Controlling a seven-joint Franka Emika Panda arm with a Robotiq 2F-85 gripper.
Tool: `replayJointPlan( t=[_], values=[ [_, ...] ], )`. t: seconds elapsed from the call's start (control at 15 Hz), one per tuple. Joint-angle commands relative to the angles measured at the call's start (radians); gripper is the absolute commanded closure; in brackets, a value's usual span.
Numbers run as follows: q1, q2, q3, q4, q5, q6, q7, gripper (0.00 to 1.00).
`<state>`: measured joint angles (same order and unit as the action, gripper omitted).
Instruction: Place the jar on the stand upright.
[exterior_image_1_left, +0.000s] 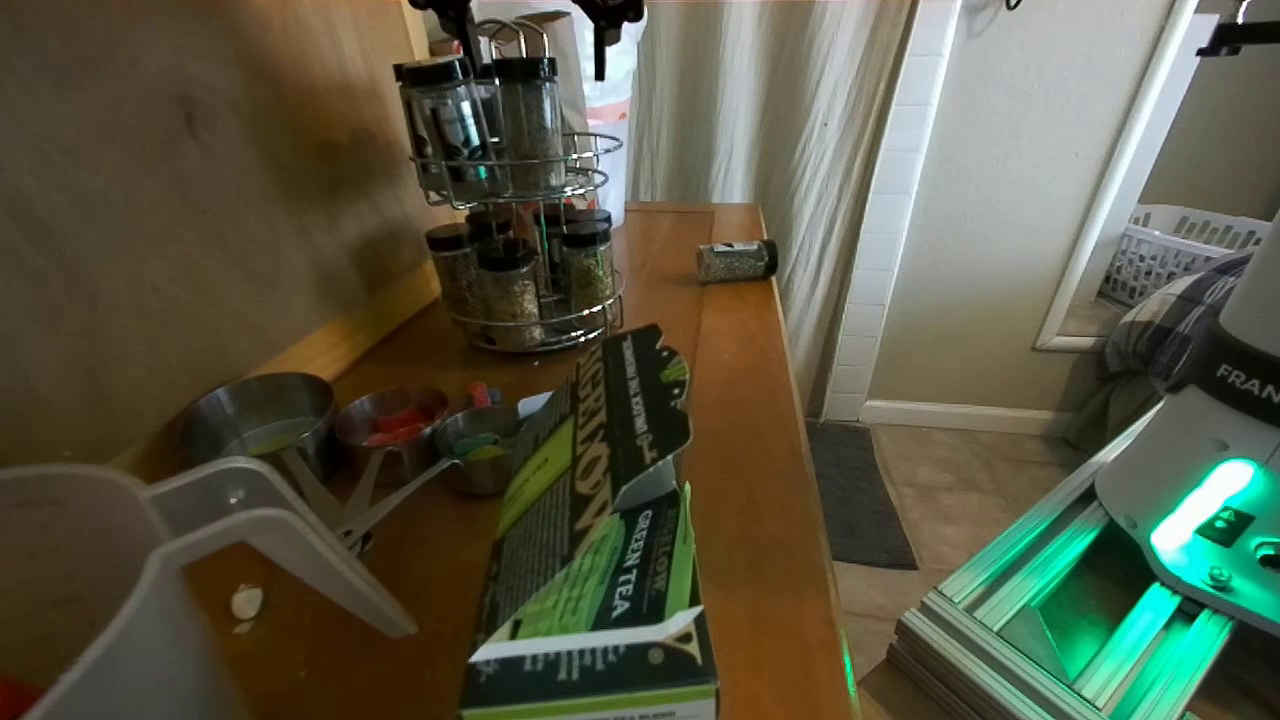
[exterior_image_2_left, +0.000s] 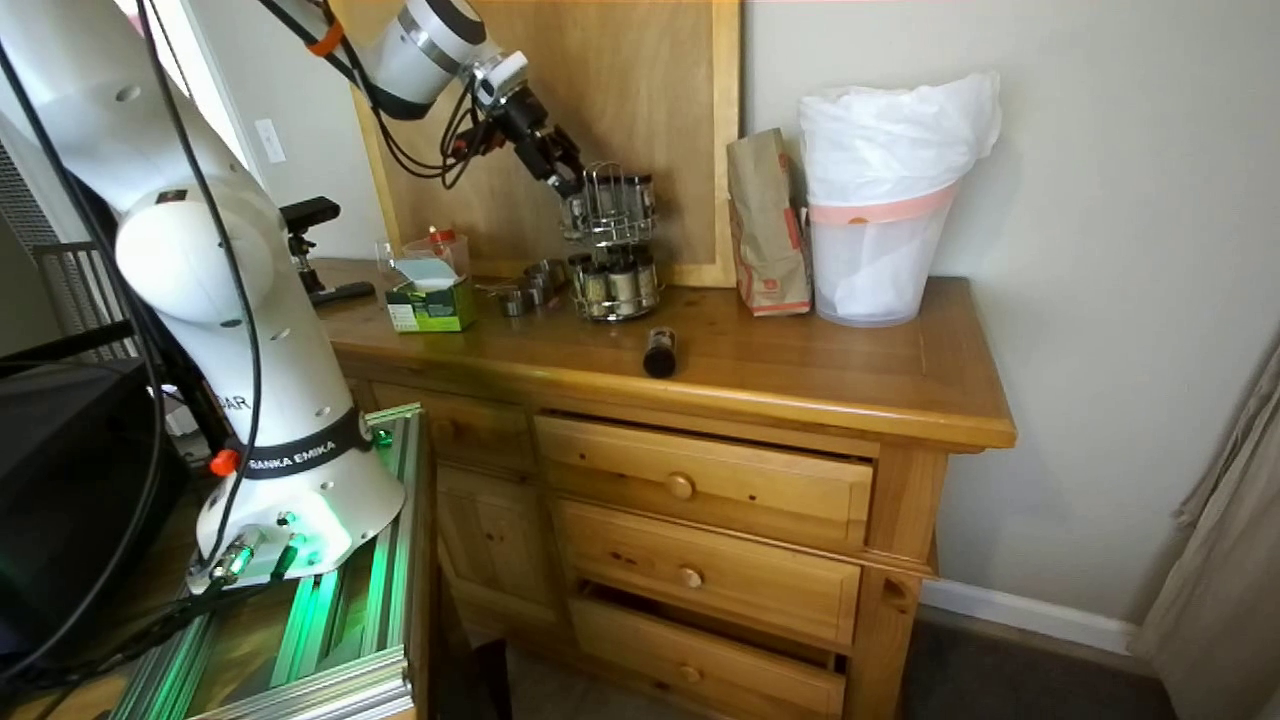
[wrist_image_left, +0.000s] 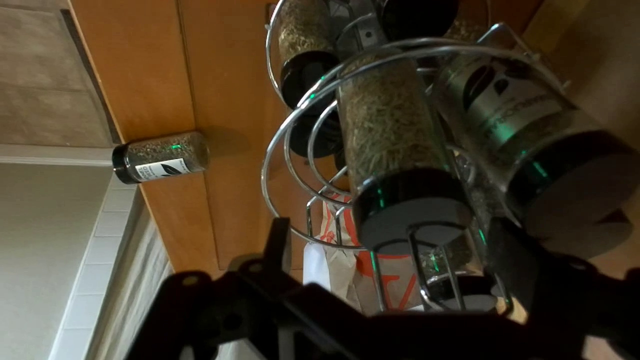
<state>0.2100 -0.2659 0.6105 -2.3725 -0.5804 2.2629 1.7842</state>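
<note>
The stand (exterior_image_1_left: 621, 144) is a two-tier chrome wire carousel holding several upright glass jars with dark caps. A jar (exterior_image_1_left: 735, 262) lies on its side near the wooden top's edge, apart from the stand; it also shows in the wrist view (wrist_image_left: 167, 155) and an exterior view (exterior_image_2_left: 660, 352). My gripper (wrist_image_left: 389, 225) is open at the stand's top, seen in both exterior views (exterior_image_1_left: 533, 65) (exterior_image_2_left: 567, 182). An upright jar (wrist_image_left: 390, 125) in the upper tier stands between its fingers, with a gap to the left finger; contact at the right finger is unclear. An upper-tier slot holds no jar.
A green tea box (exterior_image_1_left: 600, 560), metal measuring cups (exterior_image_1_left: 258, 420) and a clear plastic pitcher (exterior_image_1_left: 90, 580) share the wooden top. A paper bag (exterior_image_2_left: 768, 225) and a lined white bin (exterior_image_2_left: 870, 260) stand beyond the stand. A wooden panel (exterior_image_2_left: 660, 90) rises behind it.
</note>
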Motion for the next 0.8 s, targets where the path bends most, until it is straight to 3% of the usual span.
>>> replayJointPlan(
  t=[0.0, 0.33, 0.73],
  values=[
    [0.028, -0.011, -0.036, 0.012, 0.019, 0.001, -0.018, 0.00],
    [0.078, -0.060, -0.090, -0.008, 0.105, 0.043, -0.095, 0.00],
    [0.160, -0.260, -0.197, -0.085, 0.375, 0.073, -0.282, 0.00]
  ],
)
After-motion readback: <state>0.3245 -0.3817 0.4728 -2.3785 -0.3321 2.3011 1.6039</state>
